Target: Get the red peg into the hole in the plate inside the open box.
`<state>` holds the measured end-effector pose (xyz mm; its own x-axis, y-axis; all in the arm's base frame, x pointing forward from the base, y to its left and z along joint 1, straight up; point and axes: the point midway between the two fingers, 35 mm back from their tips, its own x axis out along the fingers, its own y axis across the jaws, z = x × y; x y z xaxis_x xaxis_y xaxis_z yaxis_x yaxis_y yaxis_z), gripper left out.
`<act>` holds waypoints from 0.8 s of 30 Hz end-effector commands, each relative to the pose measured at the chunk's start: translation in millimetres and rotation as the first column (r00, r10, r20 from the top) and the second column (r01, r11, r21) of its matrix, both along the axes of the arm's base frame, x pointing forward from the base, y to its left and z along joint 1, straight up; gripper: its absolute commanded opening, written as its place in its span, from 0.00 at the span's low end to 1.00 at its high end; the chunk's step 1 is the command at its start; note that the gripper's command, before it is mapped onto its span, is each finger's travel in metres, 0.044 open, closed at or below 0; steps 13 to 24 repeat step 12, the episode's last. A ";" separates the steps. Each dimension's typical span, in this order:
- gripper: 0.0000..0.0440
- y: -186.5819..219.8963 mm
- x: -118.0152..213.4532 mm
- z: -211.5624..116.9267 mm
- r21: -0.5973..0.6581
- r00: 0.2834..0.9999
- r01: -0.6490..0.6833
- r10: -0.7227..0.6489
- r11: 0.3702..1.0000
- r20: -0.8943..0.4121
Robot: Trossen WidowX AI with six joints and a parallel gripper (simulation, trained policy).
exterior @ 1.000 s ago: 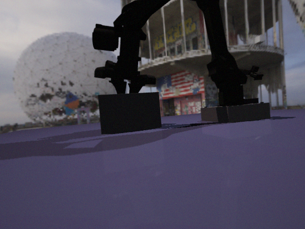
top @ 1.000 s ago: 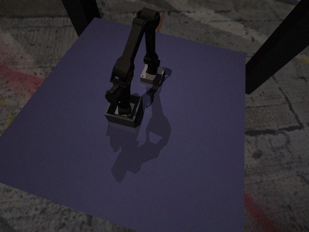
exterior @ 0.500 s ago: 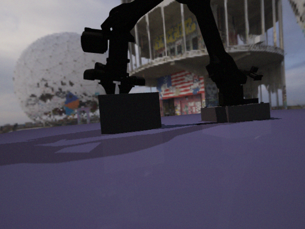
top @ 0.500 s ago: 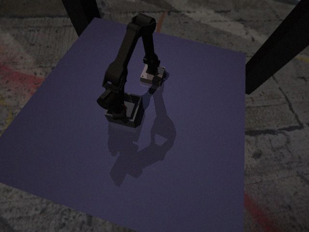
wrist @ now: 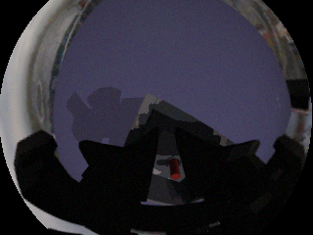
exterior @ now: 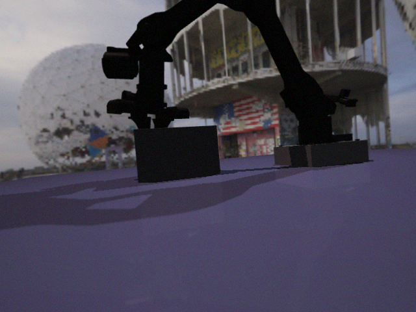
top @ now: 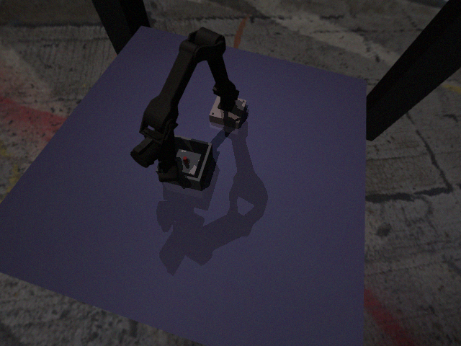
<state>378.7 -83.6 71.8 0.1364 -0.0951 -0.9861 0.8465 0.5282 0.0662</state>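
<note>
Fingers (top: 169, 173) (exterior: 144, 122) parted, gripping nothing, tips at the box's open top. Red peg (top: 185, 159) (wrist: 175, 169) apart from them, standing at the plate (top: 192, 156) (wrist: 156, 171) below; seating depth unclear. Box (top: 204, 161) (exterior: 177, 154) (wrist: 176, 110) walls around it. Beyond, table (top: 297, 186) (exterior: 234, 251) (wrist: 171, 49) spreads outward.

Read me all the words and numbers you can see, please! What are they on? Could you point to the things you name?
There are none I can read.
The arm's base block (top: 217, 112) (exterior: 339, 153), the open box (top: 196, 183) (exterior: 177, 154) and the red peg (top: 185, 158) (wrist: 175, 169) show no letters.
The yellow and red paint on the building (exterior: 339, 78) is too blurred to read.
</note>
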 end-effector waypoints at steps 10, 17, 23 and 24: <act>0.19 -27.9 7.0 -0.5 0.005 1.000 0.009 -0.009 1.000 -0.026; 0.18 -33.7 7.5 0.2 0.002 1.000 0.012 -0.012 1.000 -0.028; 0.18 -33.7 7.5 0.2 0.002 1.000 0.012 -0.012 1.000 -0.028; 0.18 -33.7 7.5 0.2 0.002 1.000 0.012 -0.012 1.000 -0.028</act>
